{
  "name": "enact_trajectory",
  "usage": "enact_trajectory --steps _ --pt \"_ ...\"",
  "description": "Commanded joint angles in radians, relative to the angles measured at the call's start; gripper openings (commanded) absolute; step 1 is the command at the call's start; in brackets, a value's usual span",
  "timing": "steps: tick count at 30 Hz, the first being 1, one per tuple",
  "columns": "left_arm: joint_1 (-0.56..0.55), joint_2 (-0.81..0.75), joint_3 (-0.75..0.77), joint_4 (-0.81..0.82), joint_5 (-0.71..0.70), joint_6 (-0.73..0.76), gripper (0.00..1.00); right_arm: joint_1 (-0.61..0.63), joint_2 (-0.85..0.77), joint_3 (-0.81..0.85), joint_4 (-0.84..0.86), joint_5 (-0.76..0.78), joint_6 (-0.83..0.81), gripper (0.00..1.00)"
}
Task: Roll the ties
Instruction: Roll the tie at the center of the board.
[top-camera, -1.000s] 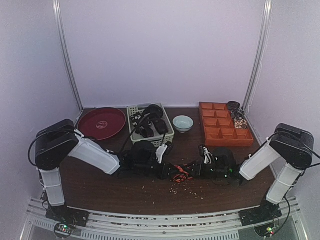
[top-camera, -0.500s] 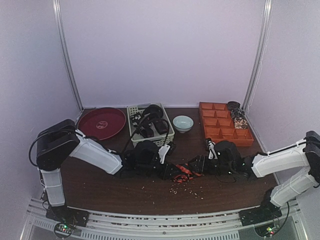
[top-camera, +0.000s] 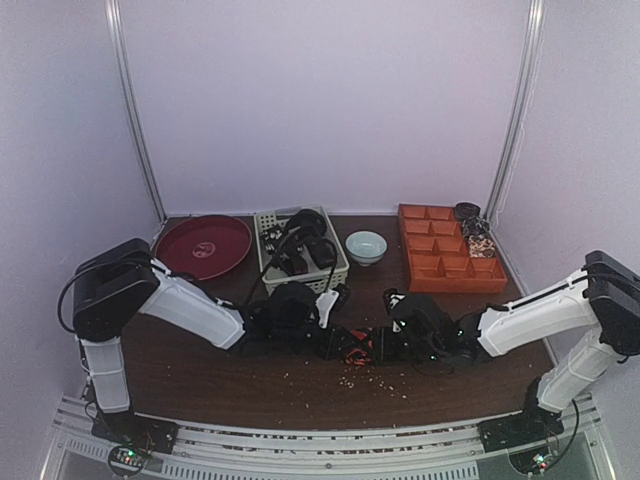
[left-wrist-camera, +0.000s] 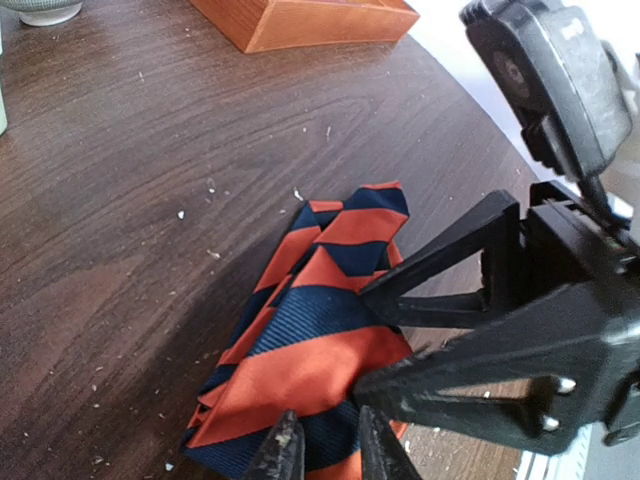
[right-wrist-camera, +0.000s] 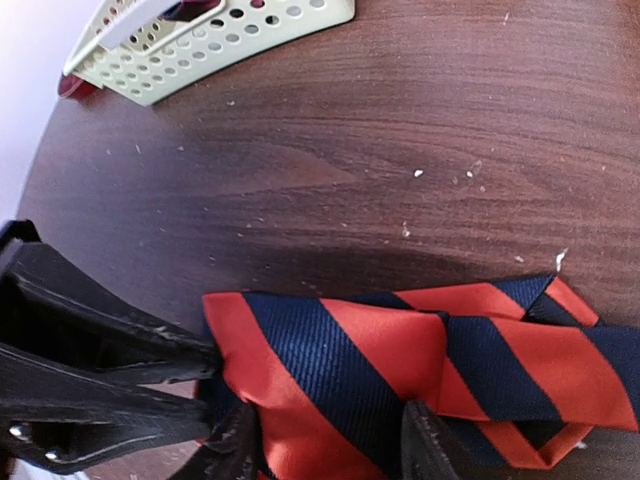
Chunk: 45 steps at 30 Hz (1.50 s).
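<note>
One striped tie (left-wrist-camera: 320, 330) on one bench (top-camera: 250, 390). Two end effectors: left end effector (left-wrist-camera: 325, 450), right end effector (right-wrist-camera: 335, 440). One red plate (top-camera: 203, 246), one pale basket (top-camera: 262, 240), one bowl (top-camera: 366, 246), one orange tray (top-camera: 450, 262). Dark rolls (top-camera: 315, 250) in the basket: perhaps two or three, too murky to count.

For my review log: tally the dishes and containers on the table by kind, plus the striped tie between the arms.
round dark red plate: 1
pale green perforated plastic basket: 1
pale blue-green ceramic bowl: 1
orange compartmented tray: 1
orange-and-navy striped fabric necktie: 1
Total: 5
</note>
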Motion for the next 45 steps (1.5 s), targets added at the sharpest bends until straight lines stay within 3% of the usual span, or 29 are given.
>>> enact_trajectory --steps 1,10,28,35,37,41,45 --pt "-0.006 -0.031 -0.015 0.004 -0.039 -0.02 0.22 0.001 0.03 -0.002 -0.027 0.052 -0.029 0.45" --pt "-0.005 -0.097 -0.082 -0.024 -0.145 -0.054 0.26 -0.07 0.019 -0.167 0.254 -0.098 -0.044 0.39" --pt "-0.005 0.001 -0.018 0.1 -0.024 -0.089 0.34 -0.286 0.181 -0.315 0.709 -0.485 0.057 0.36" --pt "-0.005 -0.122 -0.077 0.028 -0.13 0.123 0.56 -0.284 0.264 -0.276 0.739 -0.552 0.106 0.36" --pt "-0.005 -0.157 -0.104 0.011 -0.111 0.234 0.68 -0.272 0.281 -0.258 0.734 -0.562 0.111 0.36" --pt "-0.005 -0.183 -0.119 -0.085 -0.113 0.44 0.8 -0.237 0.312 -0.208 0.713 -0.573 0.115 0.36" --pt "-0.005 -0.183 -0.116 -0.125 -0.085 0.589 0.88 -0.217 0.339 -0.167 0.687 -0.568 0.112 0.36"
